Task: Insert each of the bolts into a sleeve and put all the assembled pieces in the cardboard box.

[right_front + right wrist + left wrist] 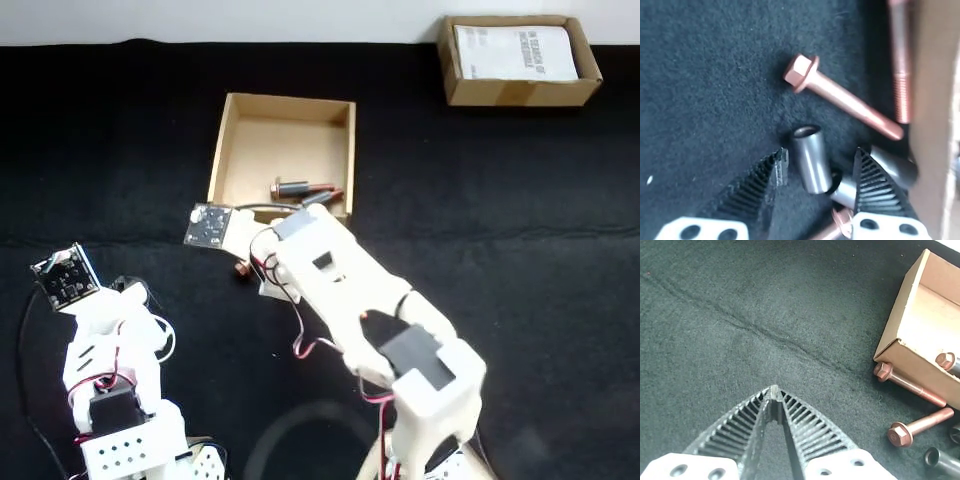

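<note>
While its fingers stand wide apart, the right hand (pixel 821 156) straddles a dark sleeve (pixel 809 159) lying on the black counter (pixel 700 75), a copper bolt (pixel 840 97) just beside it. From above, that arm ends at the lower edge of the cardboard box (pixel 262 140) at frame centre, where two assembled pieces lie. Fingers pressed together and empty, the left hand (pixel 774 395) hangs over bare counter, its arm at lower left.

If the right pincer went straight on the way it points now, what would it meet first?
The dark grey metal sleeve, lying on the black cloth inside the open right pincer. Beyond it lies a copper-coloured flanged bolt; depth is hard to judge.
</note>
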Motion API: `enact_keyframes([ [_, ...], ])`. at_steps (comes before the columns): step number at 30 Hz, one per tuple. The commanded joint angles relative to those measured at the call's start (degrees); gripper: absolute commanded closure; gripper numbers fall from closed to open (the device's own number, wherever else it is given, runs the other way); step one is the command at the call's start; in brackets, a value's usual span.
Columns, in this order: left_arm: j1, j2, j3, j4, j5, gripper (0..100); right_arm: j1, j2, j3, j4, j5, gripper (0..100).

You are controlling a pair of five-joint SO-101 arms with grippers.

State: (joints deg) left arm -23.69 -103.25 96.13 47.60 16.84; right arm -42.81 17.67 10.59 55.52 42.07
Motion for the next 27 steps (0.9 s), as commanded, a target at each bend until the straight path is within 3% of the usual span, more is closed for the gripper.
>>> enact_keyframes([
  [1, -0.4, -0.4, 0.9, 0.0, -0.2, 99, 0.4, 2.5, -3.8, -0.3, 0.4, 80.0],
  [8, -0.3, -0.4, 0.9, -0.1, -0.2, 99, -0.9, 5.4, -5.8, 4.4, 0.4, 81.0],
  [13, -0.3, -0.4, 0.9, -0.1, -0.2, 99, -0.7, 9.0, -8.7, 5.0, 0.7, 99.8],
  [17, -0.3, -0.4, 0.9, -0.1, -0.2, 99, -0.7, 10.2, -13.9, 11.6, 0.8, 99.1],
  [27, -0.2, -0.4, 0.9, -0.2, -0.1, 99, 7.1, 9.9, -51.6, 39.3, 0.4, 99.1],
])
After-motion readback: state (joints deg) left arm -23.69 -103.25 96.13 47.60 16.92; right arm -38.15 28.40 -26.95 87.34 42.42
